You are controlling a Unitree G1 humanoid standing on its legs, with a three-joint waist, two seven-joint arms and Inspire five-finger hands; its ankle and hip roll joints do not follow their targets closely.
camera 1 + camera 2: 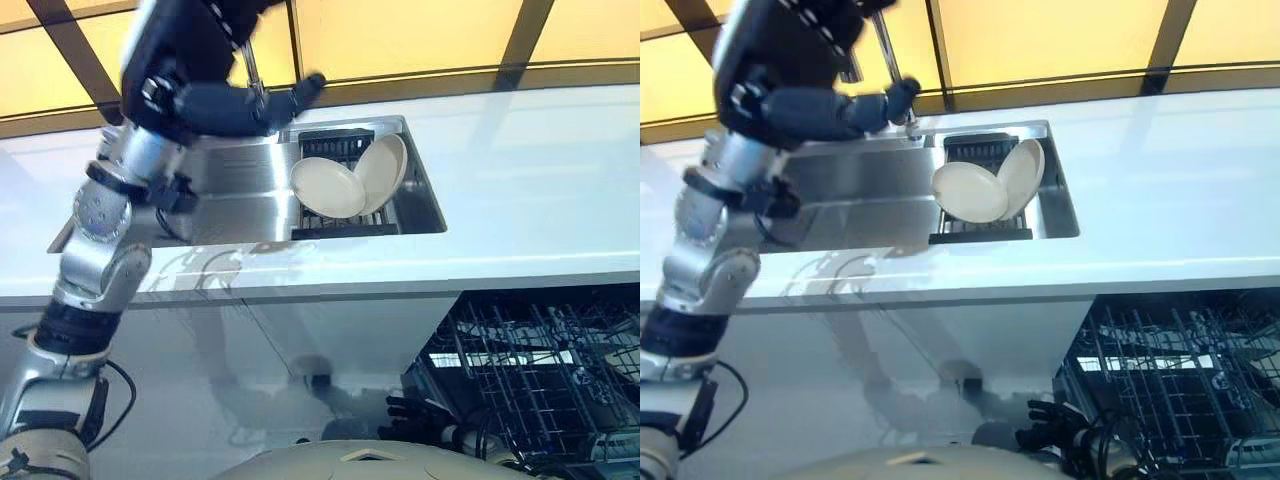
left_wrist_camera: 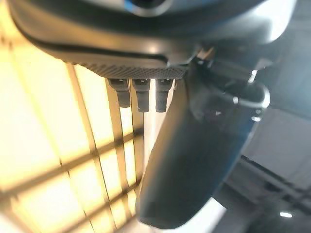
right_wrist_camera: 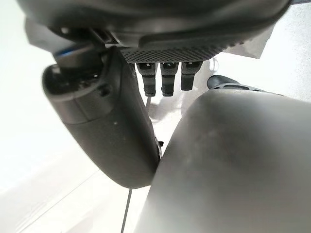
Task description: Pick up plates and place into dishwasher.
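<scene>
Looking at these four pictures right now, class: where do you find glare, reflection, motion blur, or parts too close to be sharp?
Left eye view: the glossy white countertop shows pale glare, and the raised dark left hand over the steel sink is smeared by motion, while the two cream round plates stay crisp. Left wrist view: the backlit thumb is soft. Right wrist view: the right hand looms close and unsharp.
</scene>
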